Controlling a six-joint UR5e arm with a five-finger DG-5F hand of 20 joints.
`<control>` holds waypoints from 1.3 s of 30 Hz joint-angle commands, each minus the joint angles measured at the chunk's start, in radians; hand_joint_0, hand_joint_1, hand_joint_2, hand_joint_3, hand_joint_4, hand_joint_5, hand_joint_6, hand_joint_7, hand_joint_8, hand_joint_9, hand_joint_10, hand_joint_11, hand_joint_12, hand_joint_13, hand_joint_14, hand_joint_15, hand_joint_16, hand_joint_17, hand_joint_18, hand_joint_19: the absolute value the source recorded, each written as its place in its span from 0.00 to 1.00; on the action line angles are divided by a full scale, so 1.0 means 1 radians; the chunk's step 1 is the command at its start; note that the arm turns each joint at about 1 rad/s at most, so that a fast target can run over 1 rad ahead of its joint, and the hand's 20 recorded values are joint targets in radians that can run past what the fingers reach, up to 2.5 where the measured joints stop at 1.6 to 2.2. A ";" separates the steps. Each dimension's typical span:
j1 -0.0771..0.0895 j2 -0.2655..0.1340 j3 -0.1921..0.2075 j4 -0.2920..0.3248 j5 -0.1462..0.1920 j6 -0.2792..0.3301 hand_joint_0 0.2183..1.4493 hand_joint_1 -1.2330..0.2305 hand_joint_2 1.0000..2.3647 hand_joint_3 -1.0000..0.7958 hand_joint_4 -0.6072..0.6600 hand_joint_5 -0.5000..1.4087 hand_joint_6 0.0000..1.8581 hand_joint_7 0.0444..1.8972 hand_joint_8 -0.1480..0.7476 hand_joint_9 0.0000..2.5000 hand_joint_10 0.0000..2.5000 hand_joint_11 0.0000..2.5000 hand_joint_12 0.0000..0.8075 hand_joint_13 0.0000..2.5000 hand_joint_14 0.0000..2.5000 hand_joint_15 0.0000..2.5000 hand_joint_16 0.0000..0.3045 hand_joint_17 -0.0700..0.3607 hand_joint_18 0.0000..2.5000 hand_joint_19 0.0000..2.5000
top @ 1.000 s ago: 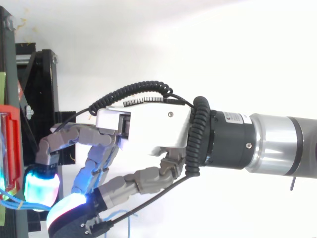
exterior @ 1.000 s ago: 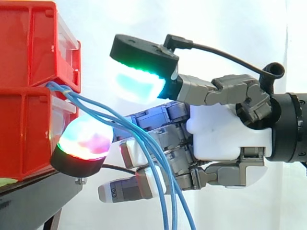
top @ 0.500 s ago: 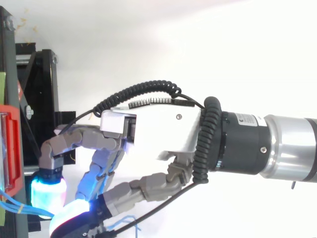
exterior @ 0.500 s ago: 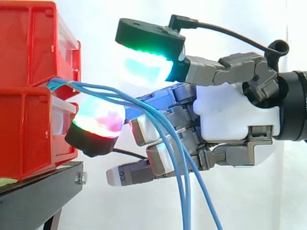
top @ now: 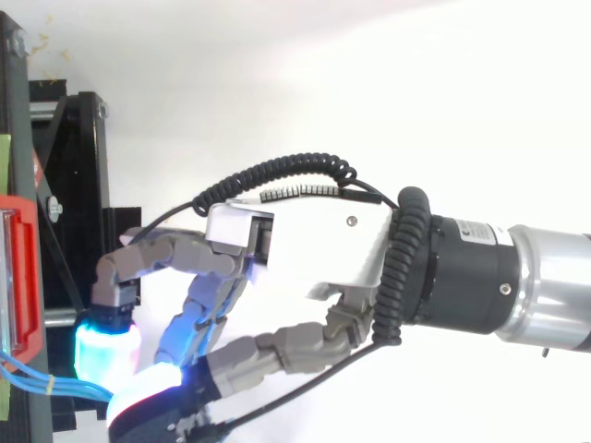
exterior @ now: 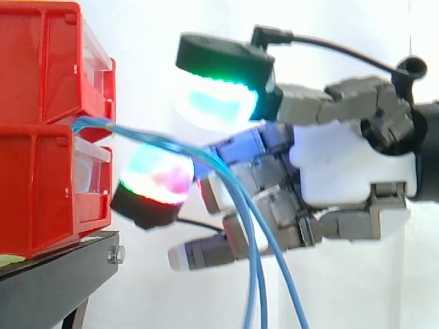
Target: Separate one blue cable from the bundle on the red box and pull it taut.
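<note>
- Risk: several strands of the blue cable bundle riding together over one fingertip pad; whole group likely dragged, not one strand; cause: no pinch on a single strand
- Risk: slip off the rounded pad under pull; cause: contact by draping alone
- Hand: half open; thumb pad well apart from lower pad; nothing clamped
- Bundle: leaving between stacked red bins; arching over the pad; hanging slack below

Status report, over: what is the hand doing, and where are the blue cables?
Hand beside red bins, grip unclear. Blue cables run bunched from bins across hand, then hang down loose. Nothing seen in the way.
</note>
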 commanded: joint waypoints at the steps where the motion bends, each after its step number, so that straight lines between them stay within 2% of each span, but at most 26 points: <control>1: 0.000 -0.001 -0.064 0.141 0.012 0.058 0.29 0.40 0.00 0.30 0.67 0.22 0.27 0.56 0.40 0.47 0.01 0.24 0.38 0.48 0.01 0.23 0.11 0.34 0.00 0.03; 2: 0.000 -0.001 -0.064 0.141 0.012 0.058 0.29 0.40 0.00 0.31 0.67 0.22 0.27 0.55 0.40 0.47 0.01 0.24 0.38 0.48 0.01 0.23 0.11 0.34 0.00 0.03; 3: 0.000 -0.004 -0.089 0.226 0.036 0.086 0.28 0.41 0.00 0.30 0.67 0.22 0.27 0.55 0.41 0.47 0.01 0.24 0.38 0.48 0.01 0.23 0.11 0.34 0.00 0.03; 5: -0.003 -0.028 -0.110 0.313 0.064 0.115 0.28 0.41 0.00 0.30 0.67 0.22 0.27 0.55 0.40 0.47 0.01 0.24 0.38 0.48 0.01 0.22 0.11 0.34 0.00 0.03; 9: -0.003 -0.056 -0.112 0.355 0.056 0.153 0.28 0.41 0.00 0.30 0.67 0.21 0.27 0.54 0.41 0.47 0.01 0.23 0.38 0.48 0.01 0.23 0.11 0.34 0.00 0.03; 11: -0.002 -0.056 -0.112 0.353 0.059 0.155 0.28 0.41 0.00 0.30 0.68 0.21 0.27 0.54 0.40 0.47 0.01 0.24 0.38 0.48 0.01 0.22 0.11 0.34 0.00 0.03; 17: 0.001 -0.057 -0.077 0.324 0.061 0.152 0.28 0.41 0.00 0.30 0.68 0.21 0.27 0.52 0.41 0.47 0.01 0.23 0.38 0.49 0.01 0.23 0.11 0.34 0.00 0.03; 20: 0.010 -0.057 -0.054 0.307 0.061 0.126 0.28 0.41 0.00 0.30 0.68 0.21 0.27 0.51 0.41 0.47 0.01 0.23 0.38 0.48 0.01 0.23 0.11 0.34 0.00 0.03; 23: 0.015 -0.063 -0.052 0.310 0.062 0.106 0.27 0.41 0.00 0.30 0.68 0.21 0.27 0.50 0.40 0.46 0.01 0.23 0.39 0.47 0.01 0.22 0.11 0.34 0.00 0.03; 25: 0.017 -0.103 -0.043 0.313 0.058 0.112 0.27 0.42 0.00 0.30 0.68 0.21 0.27 0.48 0.41 0.46 0.01 0.22 0.39 0.44 0.01 0.20 0.12 0.35 0.00 0.04; 27: 0.017 -0.117 -0.043 0.321 0.059 0.121 0.26 0.42 0.00 0.30 0.68 0.20 0.27 0.47 0.41 0.44 0.01 0.21 0.39 0.42 0.01 0.19 0.12 0.35 0.00 0.03; 28: 0.017 -0.137 -0.043 0.331 0.062 0.126 0.25 0.42 0.00 0.30 0.68 0.20 0.27 0.47 0.41 0.44 0.01 0.20 0.39 0.41 0.01 0.18 0.12 0.36 0.00 0.03; 32: 0.006 -0.162 -0.044 0.338 0.067 0.133 0.23 0.43 0.00 0.29 0.68 0.20 0.27 0.43 0.41 0.41 0.01 0.17 0.41 0.37 0.01 0.16 0.13 0.38 0.00 0.03; 39: 0.003 -0.162 -0.072 0.330 0.133 0.127 0.22 0.45 0.00 0.28 0.66 0.19 0.27 0.40 0.42 0.38 0.01 0.15 0.42 0.34 0.01 0.15 0.15 0.40 0.00 0.03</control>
